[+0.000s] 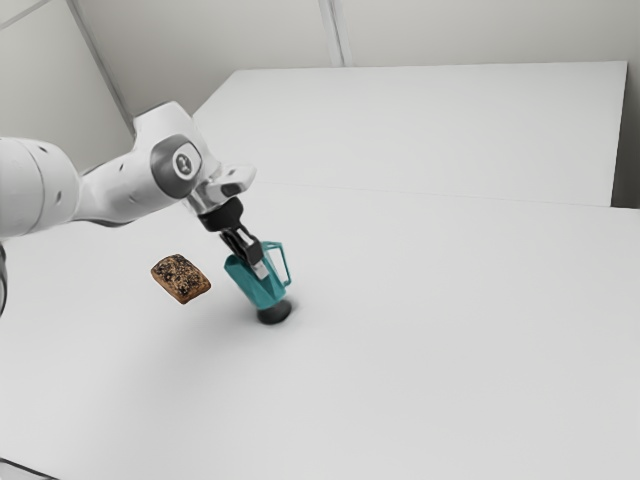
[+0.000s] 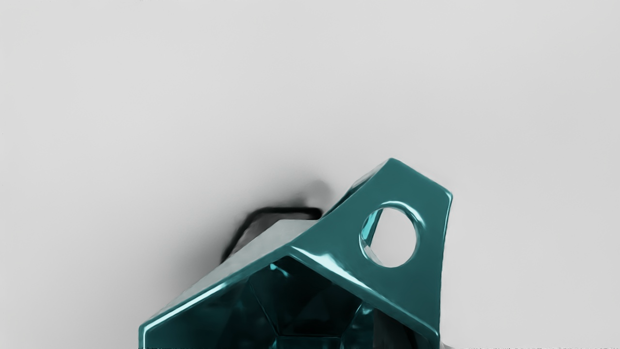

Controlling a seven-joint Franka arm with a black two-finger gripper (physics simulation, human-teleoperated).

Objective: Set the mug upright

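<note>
The gripper [image 1: 257,267] is closed on the wall of the teal mug [image 1: 262,291], which tilts beneath it, mouth up toward the exterior view's left; the mug's handle [image 1: 287,265] is just beside the gripper, toward that view's right; a seeded brown loaf [image 1: 181,278] lies on the surface [image 1: 420,350], apart from the gripper toward the exterior view's left.

Brown, dark-speckled bread piece [image 1: 181,279] on a white tabletop [image 1: 450,350], pale wall [image 1: 480,30] beyond
</note>
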